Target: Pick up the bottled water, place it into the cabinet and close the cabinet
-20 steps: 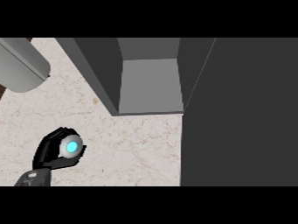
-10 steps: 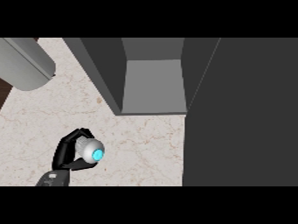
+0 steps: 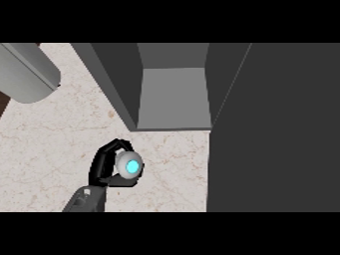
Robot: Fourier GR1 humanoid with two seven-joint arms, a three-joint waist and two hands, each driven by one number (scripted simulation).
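The left hand point(image 3: 107, 167) comes in from the lower edge with its black fingers and thumb curled round the bottle point(image 3: 129, 165), clamped on it. Only the bottle's pale rounded end with a blue centre shows, so it seems to be seen end-on, its body hidden inside the grip; whether it is upright or tilted I cannot tell. The hand holds the bottle over the marbled tabletop point(image 3: 47, 144), a little below and left of the cabinet's open compartment point(image 3: 171, 97). That placing looks deliberate: the opening lies just ahead and to the right, so the bottle is lined up for a short carry inward. The cabinet door point(image 3: 283, 129), a broad dark panel, stands swung open at the right, leaving the grey shelf floor exposed. A large grey cylinder point(image 3: 21, 69) lies at the upper left, well apart from the hand. The right hand does not show. By my judgement the pick is done; placing and closing remain.
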